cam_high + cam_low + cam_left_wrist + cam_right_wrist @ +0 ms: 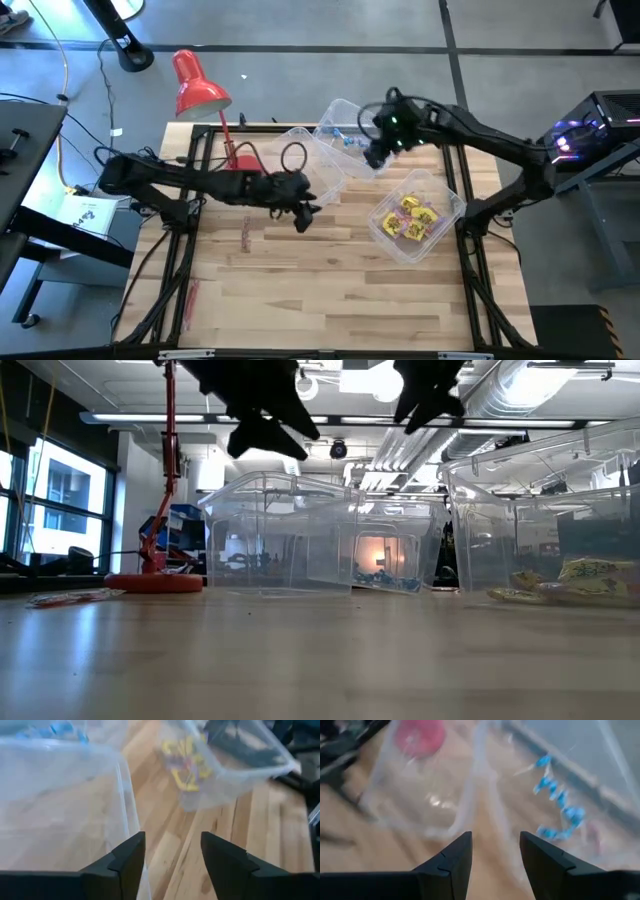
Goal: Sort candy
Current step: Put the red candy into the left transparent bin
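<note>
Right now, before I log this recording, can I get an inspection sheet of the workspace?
Surface: pale wooden slatted table.
Job's things: yellow square candy packets in right clear bin; blue-wrapped pieces in far bin; slim red sticks loose on the table.
Clutter: red desk lamp.
Grippers: left gripper fingers open, empty, beside middle bin; right gripper fingers open, empty, over the bins.
Cables: black loop.
Surroundings: office ceiling, windows.

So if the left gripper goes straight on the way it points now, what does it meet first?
Probably the wall of the empty clear bin: in its wrist view the left gripper is open, with that wall's edge just beyond one fingertip. Slightly to the side, it would pass over bare table toward the bin of yellow candy. Depth is unclear.
</note>
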Tool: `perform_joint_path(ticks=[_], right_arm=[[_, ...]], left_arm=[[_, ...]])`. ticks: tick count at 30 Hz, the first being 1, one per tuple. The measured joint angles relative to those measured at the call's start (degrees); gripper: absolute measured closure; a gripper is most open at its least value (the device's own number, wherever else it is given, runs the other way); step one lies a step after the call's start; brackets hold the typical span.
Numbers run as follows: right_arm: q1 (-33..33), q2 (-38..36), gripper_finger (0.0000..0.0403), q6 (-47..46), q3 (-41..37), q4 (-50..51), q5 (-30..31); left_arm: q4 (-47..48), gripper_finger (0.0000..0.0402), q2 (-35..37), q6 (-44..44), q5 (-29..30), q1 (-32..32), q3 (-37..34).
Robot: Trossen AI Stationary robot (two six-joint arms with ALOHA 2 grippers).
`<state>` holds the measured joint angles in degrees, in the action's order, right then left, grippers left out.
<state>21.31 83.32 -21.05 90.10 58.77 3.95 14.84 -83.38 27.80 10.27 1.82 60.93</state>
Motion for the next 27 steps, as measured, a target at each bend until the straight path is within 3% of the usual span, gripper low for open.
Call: perform_joint_path(ticks=[3,8,10,14,17,21,27], right_arm=[[-4.5,-1.8,0.0249,-2.9,0.0,3.7,-0.2],[-12.4,-2.3,0.0257,-8.1,0.0,4.9,4.1],[-14.9,-2.0,0.0258,-9.3,0.0,4.5,6.7],[-17.4,-1.1,0.0258,-10.9,0.0,3.9,10.0],[-17.9,-0.5,0.0258,-11.0,0.0,3.5,10.2],[-18.0,0.1,0.0258,-9.2,0.0,3.5,10.1],[-17.4,0.0,0.0258,-7.4,0.0,3.1,10.0]], left_arm=[[0.3,0.0245,-1.3,0.0,-3.3,0.6,0.0],[6.1,0.0291,4.2,0.5,-15.9,4.3,0.0],[13.4,0.0313,7.7,1.6,-13.3,7.6,0.1],[29.1,0.0368,11.1,9.4,-1.6,14.7,-1.2],[33.8,0.0395,12.1,17.7,2.2,18.5,-5.9],[36.7,0.0378,12.6,28.9,-1.6,19.9,-13.7],[35.3,0.0279,12.7,42.8,-7.7,16.7,-22.5]])
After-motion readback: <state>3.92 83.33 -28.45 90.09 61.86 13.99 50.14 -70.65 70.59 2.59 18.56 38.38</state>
